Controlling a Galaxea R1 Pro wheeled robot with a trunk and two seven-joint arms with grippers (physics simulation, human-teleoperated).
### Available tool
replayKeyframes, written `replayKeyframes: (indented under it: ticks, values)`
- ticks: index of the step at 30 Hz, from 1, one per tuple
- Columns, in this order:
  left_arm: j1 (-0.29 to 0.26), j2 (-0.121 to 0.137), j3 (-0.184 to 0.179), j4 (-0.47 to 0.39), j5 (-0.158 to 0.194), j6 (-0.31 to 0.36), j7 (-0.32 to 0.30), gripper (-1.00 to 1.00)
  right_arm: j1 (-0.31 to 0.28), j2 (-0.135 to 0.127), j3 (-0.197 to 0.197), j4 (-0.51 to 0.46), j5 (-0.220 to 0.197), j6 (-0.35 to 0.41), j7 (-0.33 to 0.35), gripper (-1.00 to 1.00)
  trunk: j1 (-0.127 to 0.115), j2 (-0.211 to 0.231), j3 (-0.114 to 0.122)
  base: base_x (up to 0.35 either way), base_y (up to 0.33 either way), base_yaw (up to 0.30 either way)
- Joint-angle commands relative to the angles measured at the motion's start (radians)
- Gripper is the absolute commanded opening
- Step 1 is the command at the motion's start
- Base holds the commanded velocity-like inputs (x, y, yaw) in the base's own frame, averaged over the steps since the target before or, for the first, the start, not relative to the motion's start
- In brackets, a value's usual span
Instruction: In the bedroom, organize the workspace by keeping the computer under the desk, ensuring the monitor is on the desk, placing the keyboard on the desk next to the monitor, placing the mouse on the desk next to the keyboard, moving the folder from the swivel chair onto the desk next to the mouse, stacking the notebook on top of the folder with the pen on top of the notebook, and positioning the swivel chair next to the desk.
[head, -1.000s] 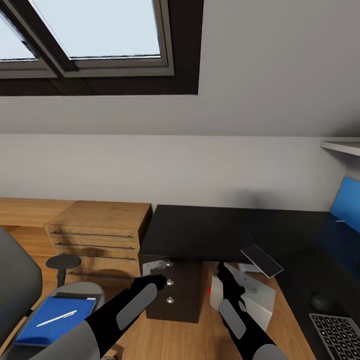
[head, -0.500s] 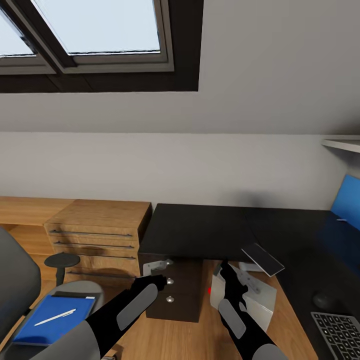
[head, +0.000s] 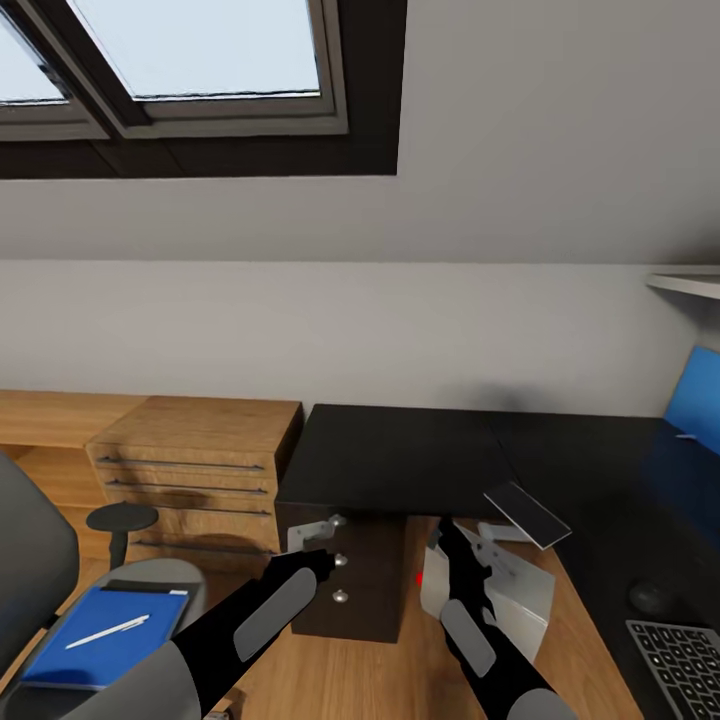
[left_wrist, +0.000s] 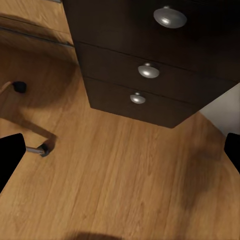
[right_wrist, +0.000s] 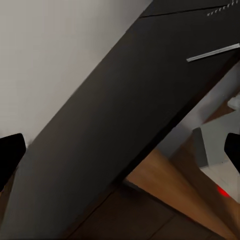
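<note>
The glossy black bench (head: 400, 455) is filling the centre of the head view, its near edge running across the middle of the frame and turning down the right side toward the keyboard (head: 680, 665) at the lower right corner. A small round dark object (head: 655, 597), too blurred to name, is sitting just above the keyboard. The notebook (head: 527, 515) is lying tilted at the bench's inner corner, overhanging the edge above the pale computer (head: 500, 590), which is standing on the wooden floor (head: 370, 680) beneath, red light showing. A black drawer unit (head: 345, 585) with round silver knobs is standing under the bench's left end; open floor is lying in front of it, as the left wrist view shows.

At the lower left the swivel chair (head: 60, 620) is standing well apart from the bench, carrying the blue folder (head: 105, 645) with the pen (head: 105, 632) lying on top. A light wooden drawer unit (head: 195, 470) is standing against the wall at centre left, beside the bench's left edge. A blue panel (head: 695, 405) is standing at the right edge.

The left claw (head: 318, 532) is hovering in front of the black drawers, released, its fingers (left_wrist: 10, 155) spread wide. The right claw (head: 455, 545) is hanging over the computer near the bench edge, likewise released and holding nothing.
</note>
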Motion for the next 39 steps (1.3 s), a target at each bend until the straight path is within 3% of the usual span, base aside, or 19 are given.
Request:
replayKeyframes:
  ticks: [1,6,7,10,11,14,16,17,21,25,26,33,39]
  values:
    - [-0.001,0.001,-0.003,-0.002,0.004,0.003,0.006,1.00,-0.001,-0.001,0.004,0.003,-0.018,-0.005,0.009,1.00,0.004,-0.008,-0.005,0.000,0.000,0.000]
    - [-0.001,0.002,-0.004,-0.009,0.004,0.001,0.004,1.00,0.000,-0.010,-0.006,0.039,-0.126,-0.005,0.142,1.00,0.023,-0.043,-0.020,0.000,0.000,0.000]
    - [-0.001,0.002,-0.004,-0.015,0.007,-0.001,-0.001,1.00,0.000,-0.017,-0.008,0.049,-0.168,-0.005,0.204,1.00,0.027,-0.050,-0.023,0.000,0.000,0.000]
    - [-0.001,0.002,-0.004,-0.018,0.022,-0.004,-0.023,1.00,0.000,-0.027,-0.009,0.063,-0.209,-0.004,0.258,1.00,0.039,-0.071,-0.033,0.000,0.000,0.000]
    - [-0.001,0.003,-0.004,-0.020,0.041,-0.006,-0.067,1.00,0.000,-0.046,-0.011,0.079,-0.255,-0.002,0.296,1.00,0.042,-0.078,-0.036,0.000,0.000,0.000]
    - [-0.001,0.006,-0.004,-0.020,0.046,-0.006,-0.079,1.00,0.000,-0.057,-0.013,0.083,-0.298,0.001,0.327,1.00,0.054,-0.099,-0.045,0.000,0.000,0.000]
    - [-0.001,0.008,-0.004,-0.020,0.047,-0.006,-0.083,1.00,0.000,-0.062,-0.019,0.086,-0.349,0.011,0.357,1.00,0.062,-0.113,-0.052,0.000,0.000,0.000]
    - [-0.001,0.009,-0.005,-0.020,0.049,-0.006,-0.087,1.00,0.000,-0.071,-0.032,0.092,-0.460,0.071,0.387,1.00,0.065,-0.120,-0.055,0.000,0.000,0.000]
    - [-0.001,0.011,-0.006,-0.021,0.054,-0.006,-0.100,1.00,0.000,-0.080,-0.040,0.094,-0.540,0.141,0.400,1.00,0.081,-0.148,-0.067,0.000,0.000,0.000]
    - [-0.001,0.018,-0.005,-0.026,0.063,-0.006,-0.119,1.00,0.000,-0.093,-0.043,0.095,-0.558,0.155,0.401,1.00,0.096,-0.176,-0.080,0.000,0.000,0.000]
    - [-0.001,0.030,-0.007,-0.047,0.075,-0.005,-0.132,1.00,-0.001,-0.100,-0.045,0.094,-0.577,0.160,0.400,1.00,0.100,-0.183,-0.083,0.000,0.000,0.000]
    - [-0.001,0.038,-0.010,-0.065,0.093,-0.002,-0.141,1.00,-0.001,-0.102,-0.046,0.092,-0.662,0.161,0.399,1.00,0.127,-0.232,-0.105,0.000,0.000,0.000]
    - [-0.001,0.039,-0.015,-0.066,0.095,-0.001,-0.142,1.00,-0.001,-0.098,-0.065,0.089,-0.697,0.137,0.400,1.00,0.150,-0.274,-0.124,0.000,0.000,0.000]
